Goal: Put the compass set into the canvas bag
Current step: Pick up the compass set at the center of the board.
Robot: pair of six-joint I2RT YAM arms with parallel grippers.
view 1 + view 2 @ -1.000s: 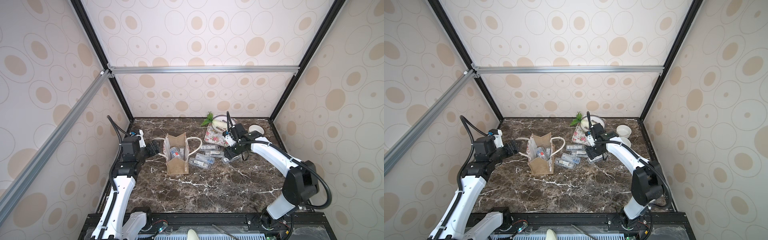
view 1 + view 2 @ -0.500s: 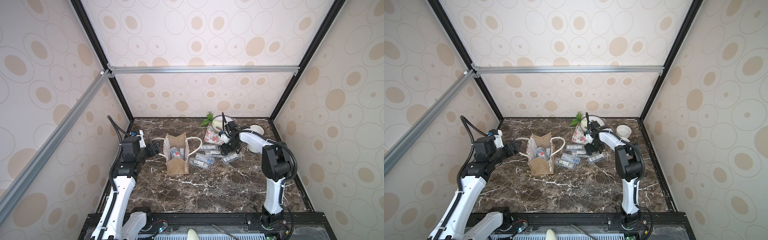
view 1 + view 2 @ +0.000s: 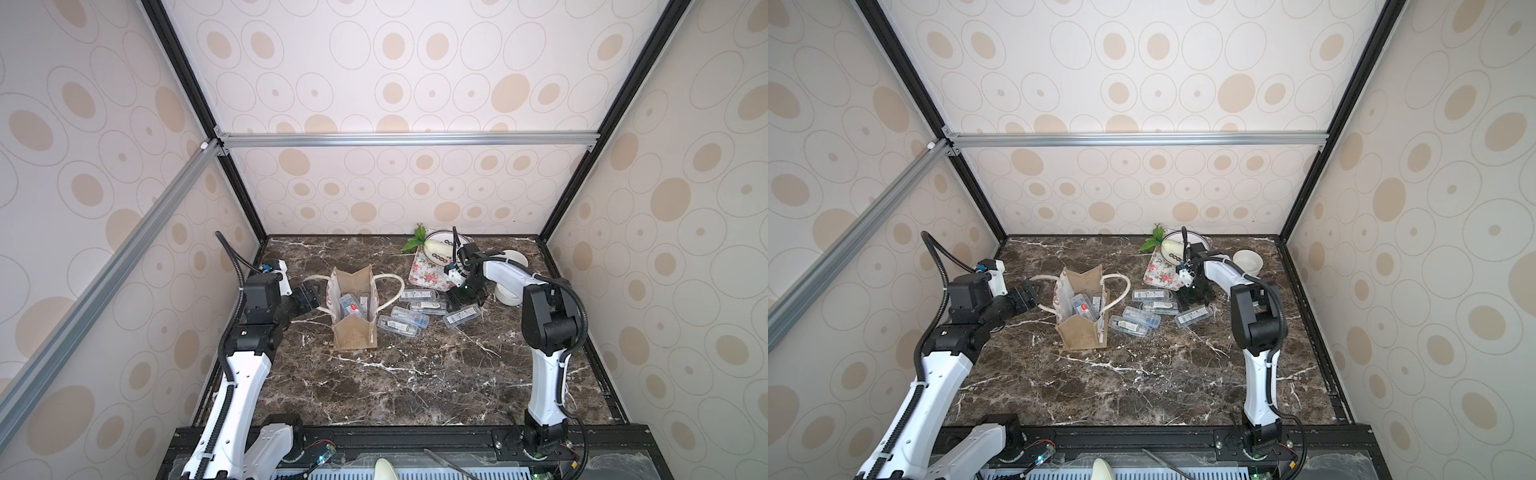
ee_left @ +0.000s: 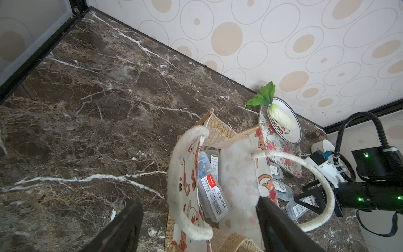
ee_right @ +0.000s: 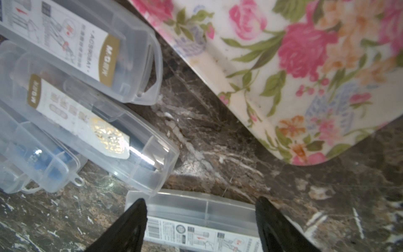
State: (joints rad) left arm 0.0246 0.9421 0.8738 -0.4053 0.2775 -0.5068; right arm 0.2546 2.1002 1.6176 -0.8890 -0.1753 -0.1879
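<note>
canvas bag [image 3: 353, 332] mid-left on worktop [image 3: 395, 382] | compass-set cases [image 3: 352, 305] inside bag | loose cases [image 3: 409, 319] on worktop right of bag | cloth mat [image 3: 428, 274] behind them | plate [image 3: 441, 249] on mat | bowl [image 3: 1248, 262] right of mat

We see bright, even light in both top views, with soft shadows and lines bending at the edges. In the right wrist view the mat [image 5: 305, 65] is blurred and glare glints on a case [image 5: 139, 152].
</note>
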